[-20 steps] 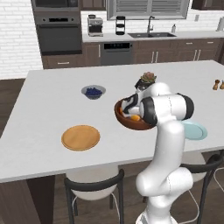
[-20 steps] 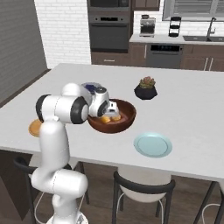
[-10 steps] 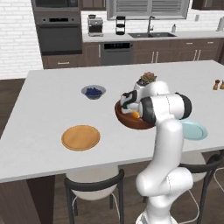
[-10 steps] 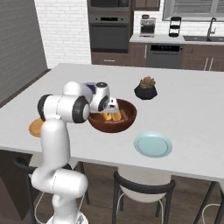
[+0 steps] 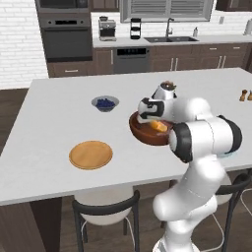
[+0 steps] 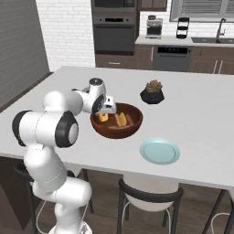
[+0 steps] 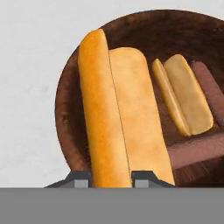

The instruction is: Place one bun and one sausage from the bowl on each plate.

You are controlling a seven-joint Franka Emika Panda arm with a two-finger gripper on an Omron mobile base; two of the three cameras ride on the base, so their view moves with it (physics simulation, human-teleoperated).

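The dark wooden bowl (image 6: 133, 129) (image 5: 140, 133) (image 7: 65, 109) stands mid-counter. My gripper (image 7: 111, 179) (image 6: 106, 111) (image 5: 151, 117) hangs over its left part, shut on a long golden bun (image 7: 118, 118) (image 6: 103, 117) whose end sits between the fingertips. A second bun (image 7: 183, 98) (image 6: 121, 119) lies in the bowl beside two reddish-brown sausages (image 7: 197, 151). The tan wooden plate (image 5: 91, 154) lies on the counter's near left, bare. The pale teal plate (image 6: 159, 151) lies near the front edge right of the bowl, also bare.
A small grey bowl of blue berries (image 5: 104, 103) sits behind the wooden plate. Just beyond the wooden bowl stands a black plant pot (image 6: 153, 93). Two small shakers (image 5: 243, 95) stand at the counter's far right. Stools are tucked under the front edge.
The jaws have closed from wide open onto the bun. The hand has risen and moved to the bowl's left part.
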